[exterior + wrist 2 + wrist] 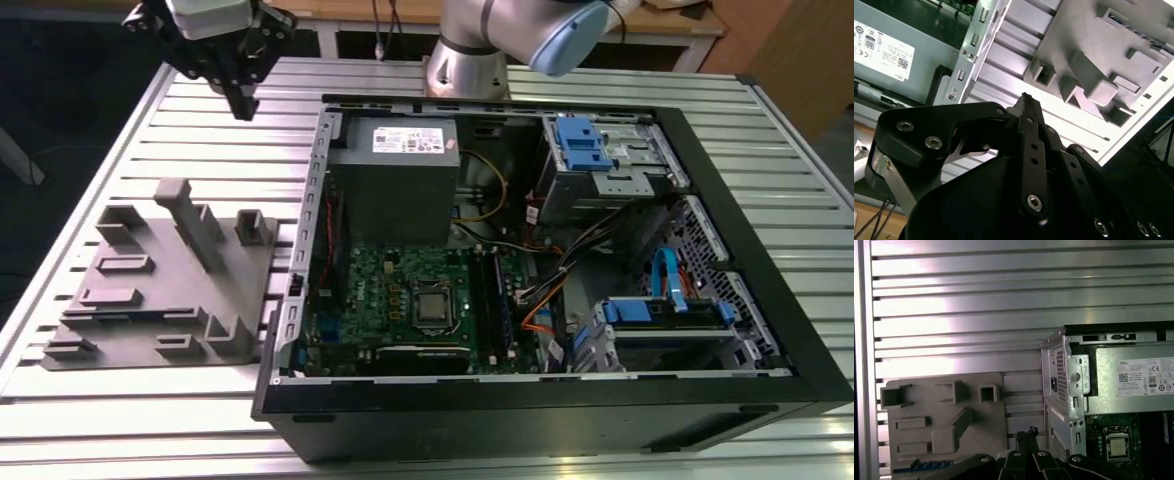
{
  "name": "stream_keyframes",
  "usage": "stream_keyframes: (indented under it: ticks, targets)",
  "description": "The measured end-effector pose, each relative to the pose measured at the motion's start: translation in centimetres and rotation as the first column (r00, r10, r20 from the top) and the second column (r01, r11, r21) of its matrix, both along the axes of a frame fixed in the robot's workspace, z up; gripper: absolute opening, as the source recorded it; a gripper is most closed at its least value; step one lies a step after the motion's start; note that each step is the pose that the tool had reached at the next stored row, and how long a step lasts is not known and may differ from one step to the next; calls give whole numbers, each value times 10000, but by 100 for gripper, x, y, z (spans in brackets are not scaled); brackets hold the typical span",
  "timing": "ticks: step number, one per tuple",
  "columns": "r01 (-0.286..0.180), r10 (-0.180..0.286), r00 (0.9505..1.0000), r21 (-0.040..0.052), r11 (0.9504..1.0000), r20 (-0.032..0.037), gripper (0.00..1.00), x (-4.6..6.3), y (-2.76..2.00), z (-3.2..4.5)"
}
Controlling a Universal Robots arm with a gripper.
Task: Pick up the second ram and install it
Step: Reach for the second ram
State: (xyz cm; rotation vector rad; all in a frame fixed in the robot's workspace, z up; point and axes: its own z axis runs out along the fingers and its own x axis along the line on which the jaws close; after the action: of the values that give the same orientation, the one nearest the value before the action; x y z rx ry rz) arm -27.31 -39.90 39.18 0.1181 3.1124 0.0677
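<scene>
Arm (467,65): silver-grey tube, light-blue joint cap (567,35). Gripper (1026,100): matte black linked fingers (1031,150), silver socket screws; pale housing (214,15) behind it, possibly sensor.

Power supply label (1146,376) — fine print not legible

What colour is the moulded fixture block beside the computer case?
The fixture block is plain grey, clearest in the exterior view.

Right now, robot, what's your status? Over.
Hand shut, empty, high over the table. Second ram lying on grey fixture, untouched. Nothing on top of it.
</scene>
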Motion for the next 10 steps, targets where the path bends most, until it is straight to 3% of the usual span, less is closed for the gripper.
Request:
stream_keyframes:
  ticks: [10]
  targets:
    - [0, 0, 10000, -1, 10000, -1, 7, -199, -10, -5]
